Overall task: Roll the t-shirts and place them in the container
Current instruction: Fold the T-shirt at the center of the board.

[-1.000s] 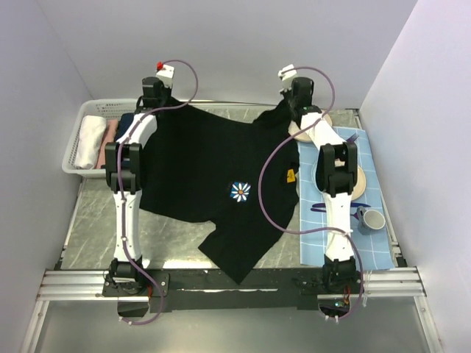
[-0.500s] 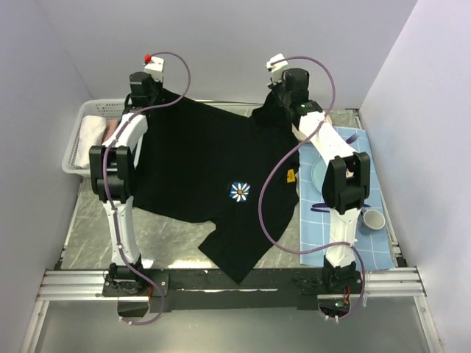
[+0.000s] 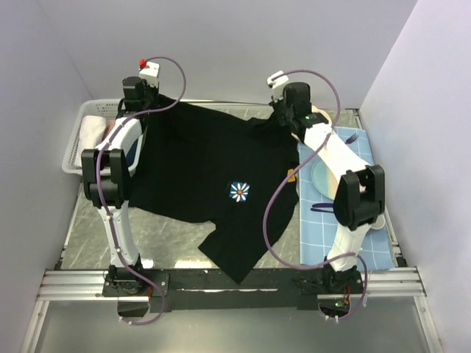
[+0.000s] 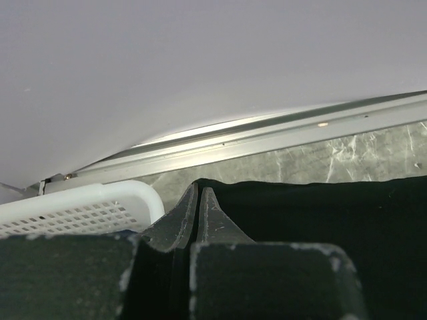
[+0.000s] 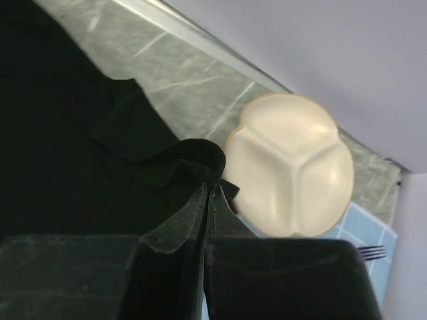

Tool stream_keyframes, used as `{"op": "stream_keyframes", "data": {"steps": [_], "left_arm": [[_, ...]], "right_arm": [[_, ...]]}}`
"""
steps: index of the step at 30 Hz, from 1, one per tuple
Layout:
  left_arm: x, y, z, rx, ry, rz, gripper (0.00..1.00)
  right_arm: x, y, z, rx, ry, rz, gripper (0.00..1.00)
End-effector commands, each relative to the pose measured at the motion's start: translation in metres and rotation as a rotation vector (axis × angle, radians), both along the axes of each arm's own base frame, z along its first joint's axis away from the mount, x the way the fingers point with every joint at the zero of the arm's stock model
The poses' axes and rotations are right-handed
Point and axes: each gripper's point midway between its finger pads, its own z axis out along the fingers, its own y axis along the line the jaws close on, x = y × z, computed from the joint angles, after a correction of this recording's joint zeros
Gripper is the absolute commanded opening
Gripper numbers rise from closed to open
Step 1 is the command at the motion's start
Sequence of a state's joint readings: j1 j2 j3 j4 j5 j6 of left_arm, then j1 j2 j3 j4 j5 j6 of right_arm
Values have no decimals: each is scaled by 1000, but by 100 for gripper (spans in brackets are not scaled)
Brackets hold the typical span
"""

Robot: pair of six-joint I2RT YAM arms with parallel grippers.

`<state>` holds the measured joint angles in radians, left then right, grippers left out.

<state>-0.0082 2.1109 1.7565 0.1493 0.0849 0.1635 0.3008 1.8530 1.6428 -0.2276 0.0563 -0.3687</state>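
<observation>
A black t-shirt (image 3: 206,158) with a white-and-blue flower print (image 3: 239,191) and a tiny yellow mark (image 3: 291,175) hangs stretched from its two far corners. Its near hem trails down to the table's front edge. My left gripper (image 3: 153,98) is shut on the far-left corner; in the left wrist view the fingertips (image 4: 198,191) pinch the edge of the t-shirt (image 4: 320,213). My right gripper (image 3: 278,112) is shut on the far-right corner, where a bunched fold of the t-shirt (image 5: 180,163) sits between its closed tips (image 5: 212,188).
A white basket (image 3: 73,151) with rolled cloths (image 3: 92,132) stands at the far left, close to the left gripper (image 4: 87,207). A cream divided plate (image 5: 290,167) lies just beyond the right gripper, at the far edge of a blue checked mat (image 3: 368,243) beside a fork (image 5: 373,252).
Both grippers have lifted the t-shirt's far corners higher, pulling the far edge taut. The right arm's elbow has swung out to the right and nearer.
</observation>
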Motion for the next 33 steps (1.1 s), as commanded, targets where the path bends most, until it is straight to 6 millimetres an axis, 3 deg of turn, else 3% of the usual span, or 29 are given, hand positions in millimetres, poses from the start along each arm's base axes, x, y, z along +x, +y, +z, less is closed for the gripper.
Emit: {"op": "stream_keyframes", "data": {"steps": [1,9,10,15,21,26,33], "left_arm": [[-9,-5,41,-10,-85,-41,1],[-10,-13,27,-16,-62,-87,1],[-11,2,28,-14,-61,-70,1],[-14,16,32,25,-71,-107,1],[-26,17,35,87,-103,-207,1],[-37,11,20,109,-48,-268,1],[-59,6,-4,186,24,-364,1]], "right_arm": [[-32,17,49,87,-64,25,0],[-60,16,35,123,18,14,0],[-64,15,36,124,21,15,0],[-79,8,22,133,74,-12,0],[-106,5,5,168,152,-34,0],[-126,-4,-19,150,211,-54,0],[-150,-6,-25,173,252,-43,0]]}}
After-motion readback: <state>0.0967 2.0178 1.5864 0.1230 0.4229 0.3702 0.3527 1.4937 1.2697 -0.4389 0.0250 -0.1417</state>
